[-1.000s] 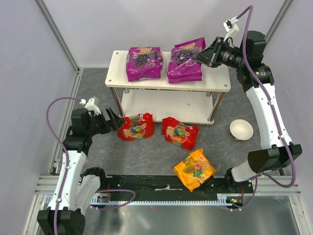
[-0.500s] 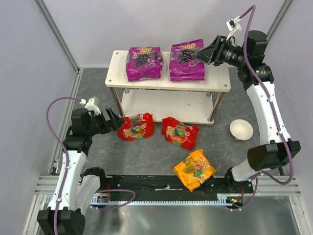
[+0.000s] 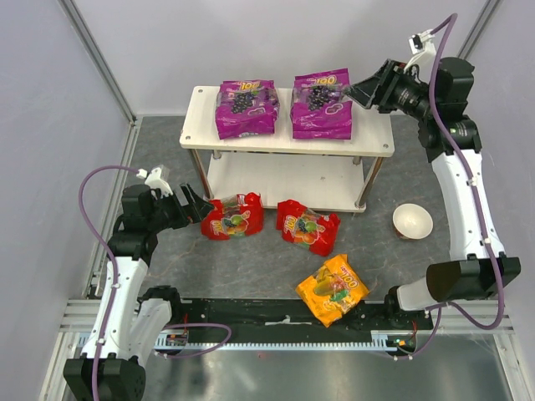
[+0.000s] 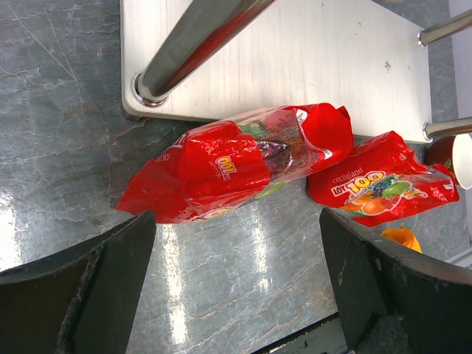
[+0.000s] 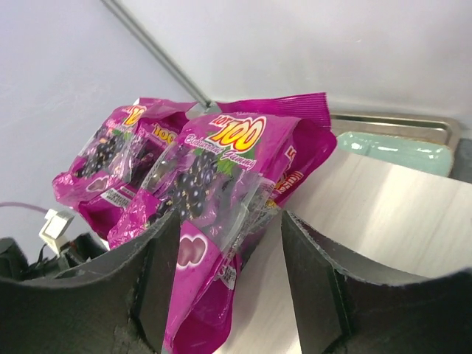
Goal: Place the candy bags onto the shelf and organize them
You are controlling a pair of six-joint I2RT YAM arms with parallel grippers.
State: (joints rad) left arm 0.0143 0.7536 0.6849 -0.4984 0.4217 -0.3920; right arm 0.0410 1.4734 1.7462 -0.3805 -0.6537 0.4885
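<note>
Two purple bags [image 3: 246,109] flat atop the shelf [image 3: 372,138]; two red bags [image 3: 233,217], one orange-yellow bag [image 3: 333,289] down in front.

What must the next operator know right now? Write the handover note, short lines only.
Left claw: open, aimed at the left red bag, gripping nothing.
Right claw: open, at the right edge of the right purple bag.
Done: left purple bag and right purple bag lie side by side on the shelf, top board.
Left: left red bag, right red bag and orange bag lie on the table in front of the shelf, not yet shelved.
</note>
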